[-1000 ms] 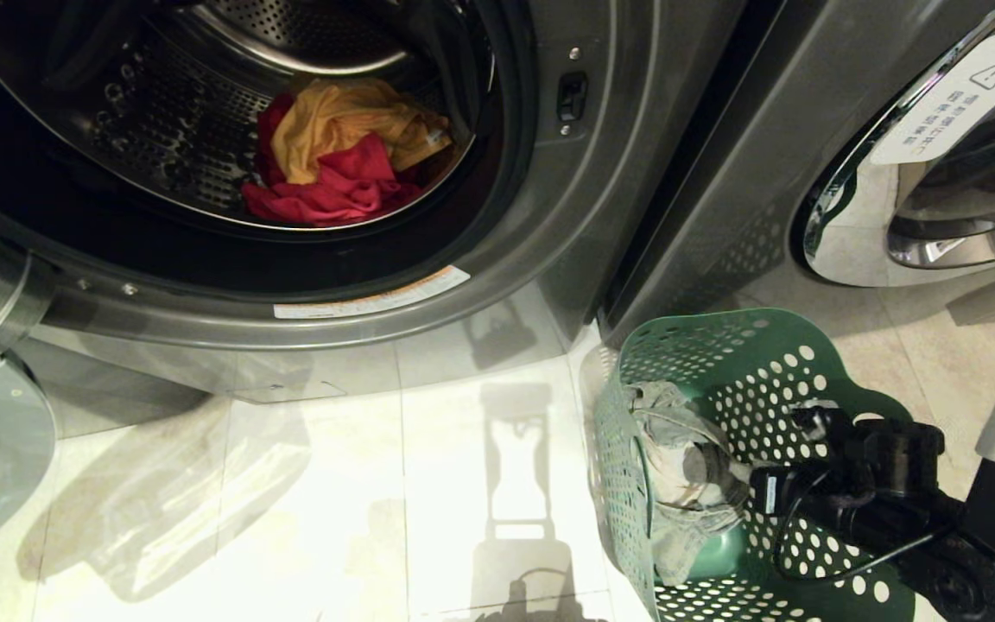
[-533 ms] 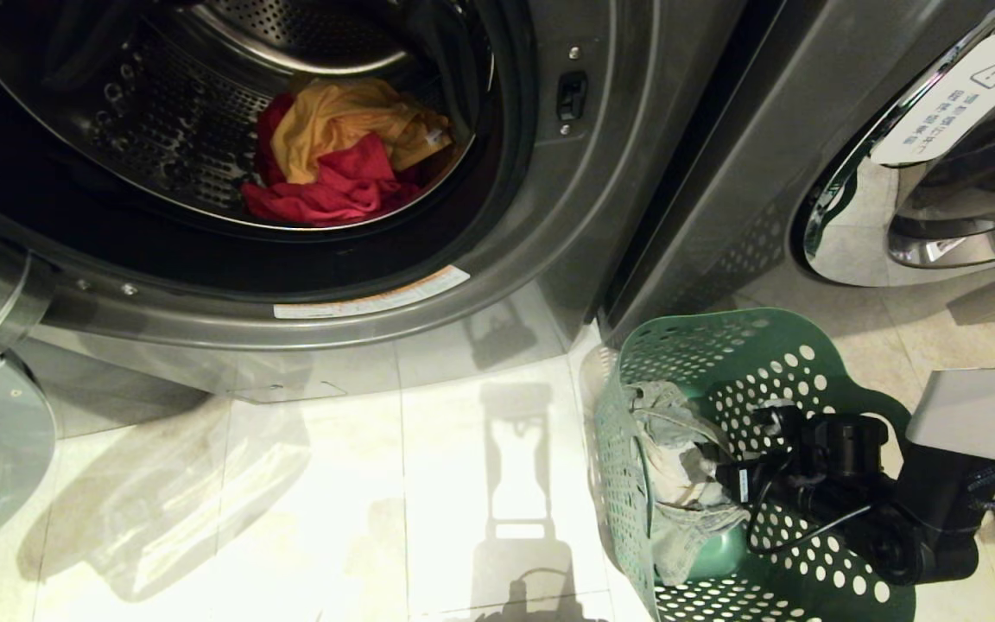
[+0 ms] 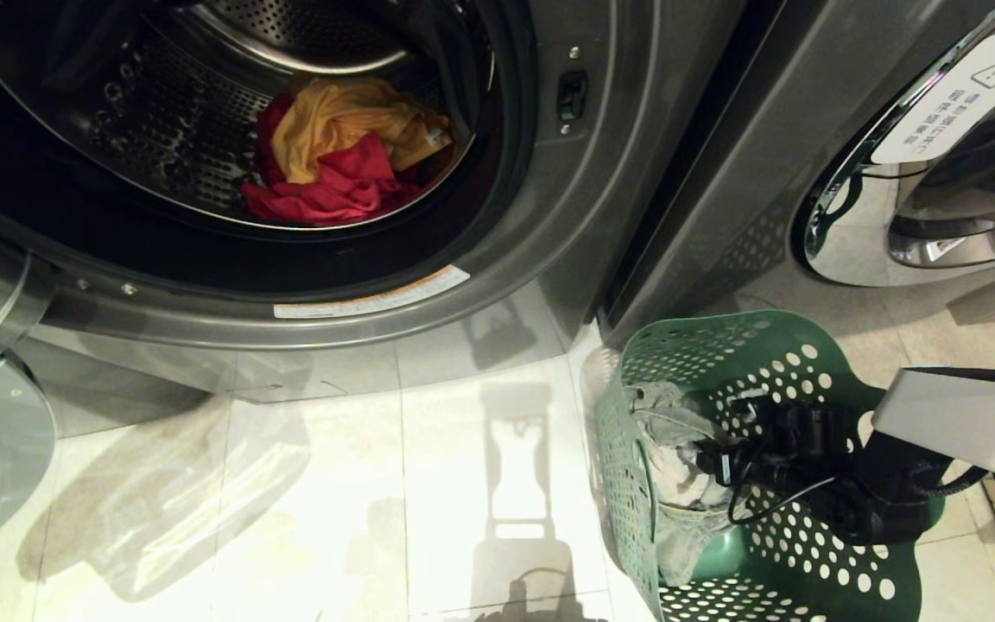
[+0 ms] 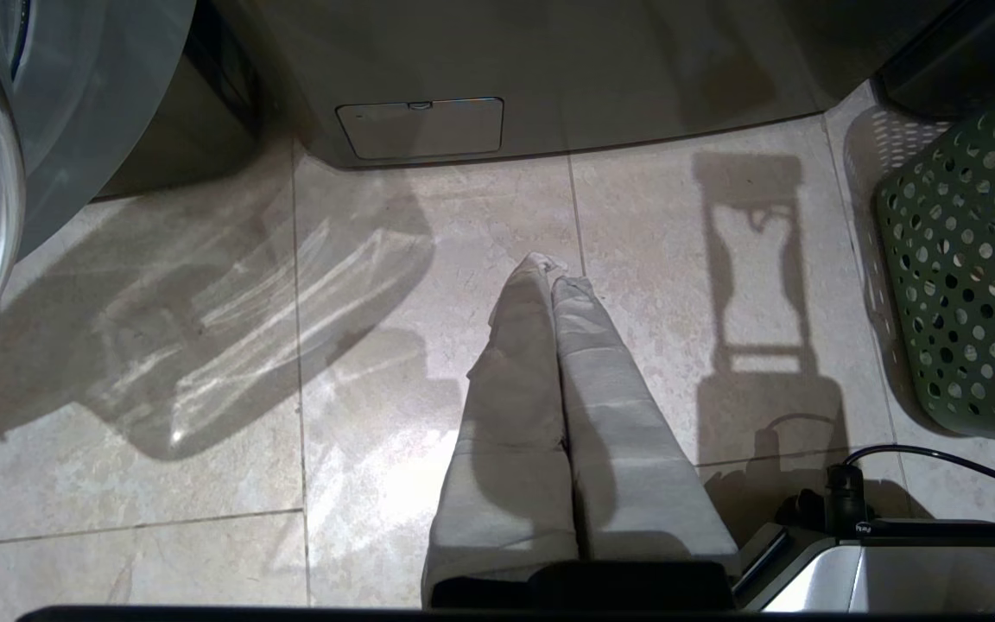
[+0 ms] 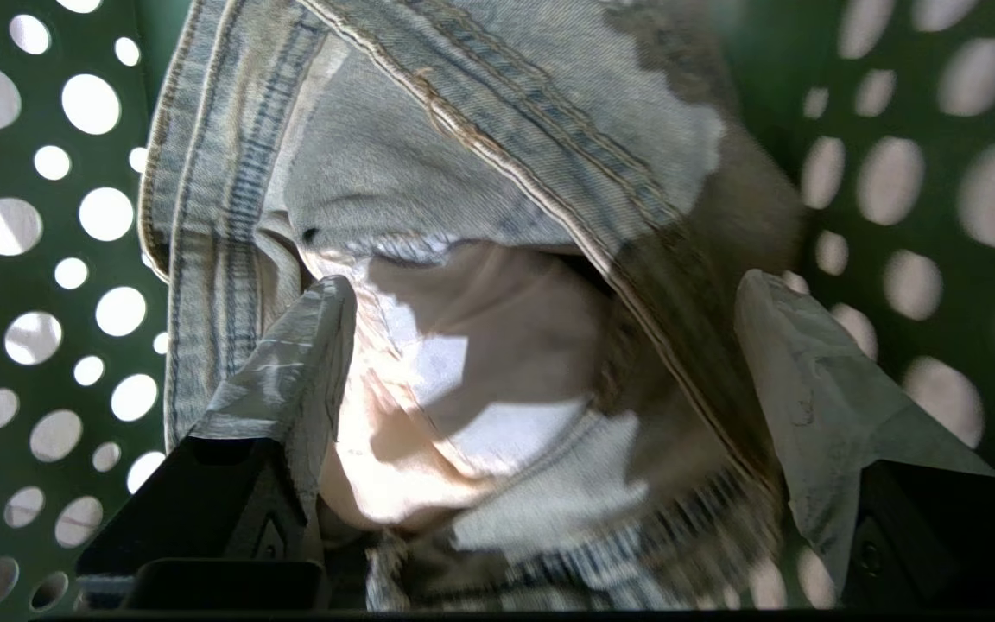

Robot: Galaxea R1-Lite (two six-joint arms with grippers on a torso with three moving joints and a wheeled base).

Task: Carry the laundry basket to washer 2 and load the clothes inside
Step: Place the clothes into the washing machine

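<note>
Beside washer 2 [image 3: 307, 259], right tool [image 5: 541, 311] has spread apart, reaching deeper toward jeans [image 5: 463, 173].

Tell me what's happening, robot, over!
Right hand open around jeans in green basket. Left hand shut, idle over floor. Yellow and red clothes already in washer. Nothing blocking.

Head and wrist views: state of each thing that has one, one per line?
washer 2: door open, yellow and pink-red garments in drum.
neighbouring washer: door shut.
laundry basket: upright on floor, beside washer 2.
jeans: crumpled inside basket, not gripped.
right gripper: in basket, fingers open either side of jeans.
left gripper: shut, empty, above floor.
</note>
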